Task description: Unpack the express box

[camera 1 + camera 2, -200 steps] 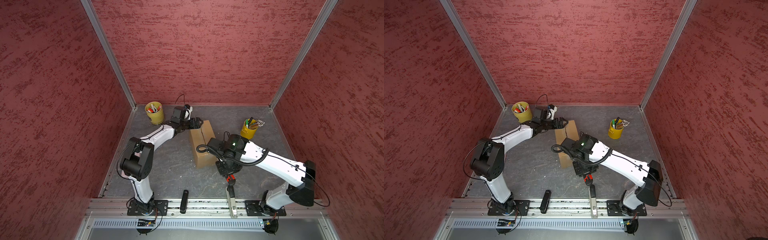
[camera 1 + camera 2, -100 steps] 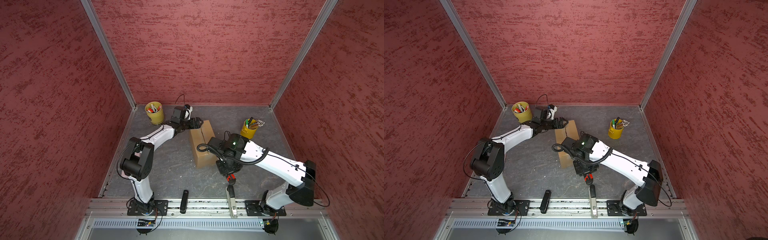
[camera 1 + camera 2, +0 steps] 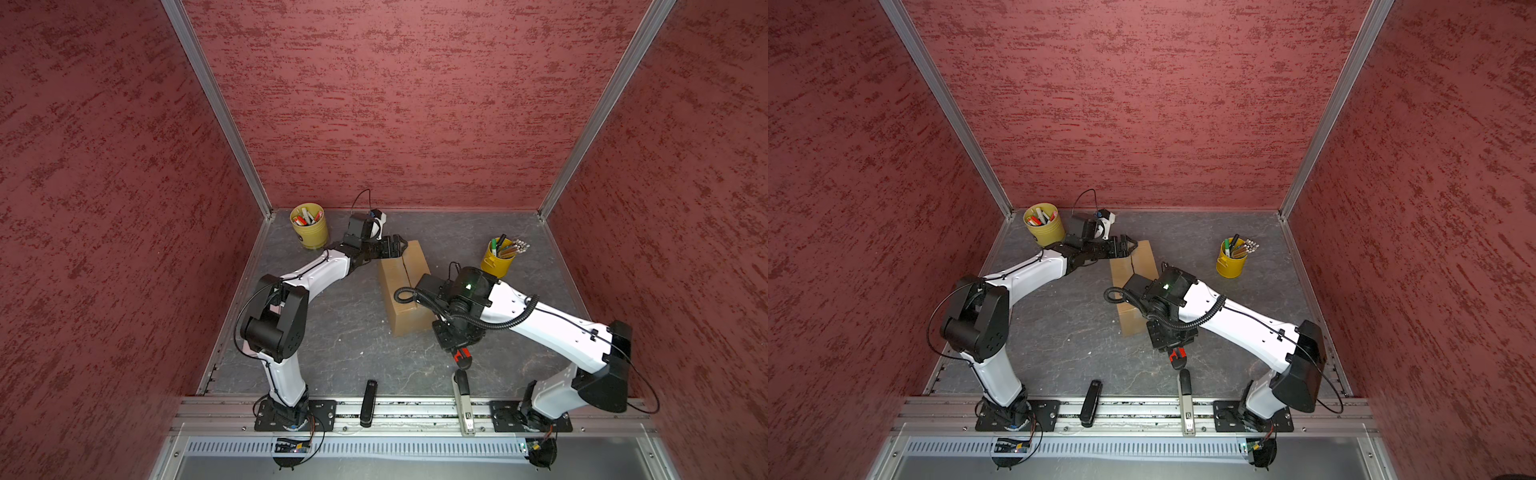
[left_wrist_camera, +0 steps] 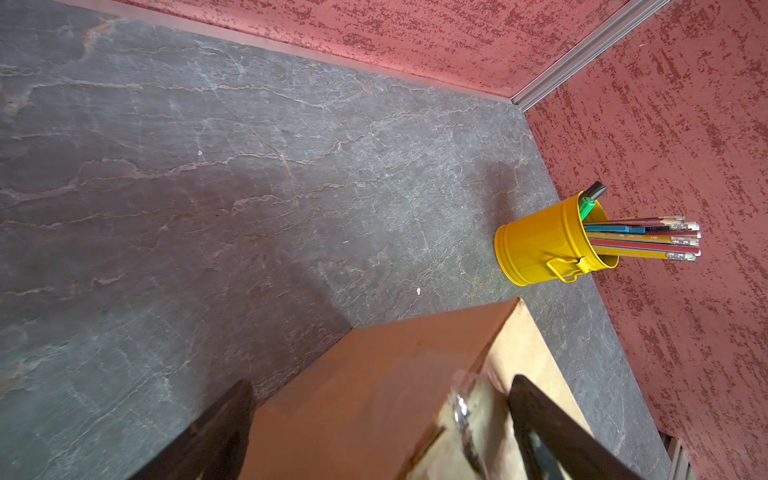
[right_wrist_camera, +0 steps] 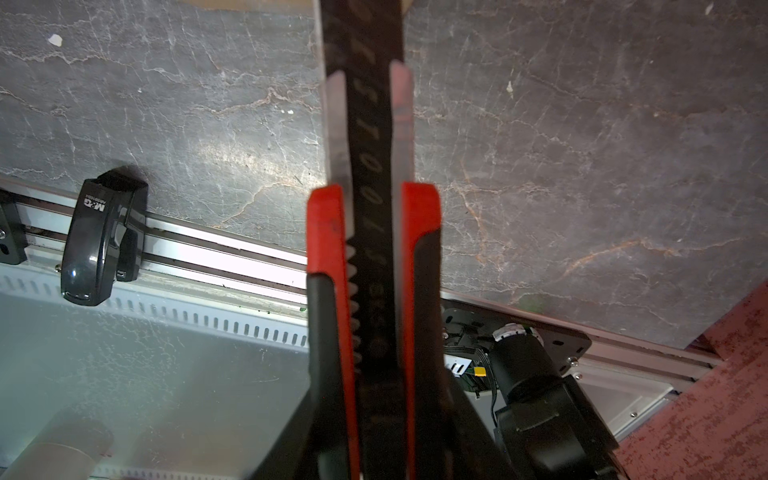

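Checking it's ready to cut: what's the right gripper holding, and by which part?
A red and black utility knife, held by its handle in the right gripper.

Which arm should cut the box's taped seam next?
Right: the right gripper holds the utility knife at the near end of the express box. The left gripper stands open at its far end.

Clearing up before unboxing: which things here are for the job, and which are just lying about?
Job: box; knife in the right gripper; open left gripper at the box's far end.
Lying about: left pen cup; right pen cup; black stapler; grey stapler.
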{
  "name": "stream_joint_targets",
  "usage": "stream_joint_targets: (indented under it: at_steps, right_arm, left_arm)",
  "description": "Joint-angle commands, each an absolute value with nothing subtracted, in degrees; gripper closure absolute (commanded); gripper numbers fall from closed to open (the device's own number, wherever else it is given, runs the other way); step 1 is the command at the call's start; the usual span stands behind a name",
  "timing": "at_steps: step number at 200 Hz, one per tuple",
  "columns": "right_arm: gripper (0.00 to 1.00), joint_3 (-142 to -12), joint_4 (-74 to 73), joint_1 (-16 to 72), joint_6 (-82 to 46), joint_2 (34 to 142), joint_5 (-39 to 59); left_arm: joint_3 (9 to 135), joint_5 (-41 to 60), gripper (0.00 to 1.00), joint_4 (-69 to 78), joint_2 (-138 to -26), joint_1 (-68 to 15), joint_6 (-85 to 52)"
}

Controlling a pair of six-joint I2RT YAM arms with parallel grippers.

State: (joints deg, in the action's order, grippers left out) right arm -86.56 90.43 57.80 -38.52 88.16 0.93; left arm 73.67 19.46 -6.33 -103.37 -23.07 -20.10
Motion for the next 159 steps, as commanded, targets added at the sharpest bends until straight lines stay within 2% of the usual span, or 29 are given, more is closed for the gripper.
stream_joint_targets:
  at_steps: [1, 159]
  right_arm:
    - [1.0, -88.5, 90.8, 57.3, -38.7, 86.1, -1.6]
    - [1.0, -89.5, 90.8, 56.5, -38.0, 85.7, -1.8]
  left_arm:
    - [72.8, 19.5, 0.05, -6.3, -103.9, -23.8, -20.0]
    - [72.7, 19.0, 0.05, -6.6, -104.5, -24.3, -19.8]
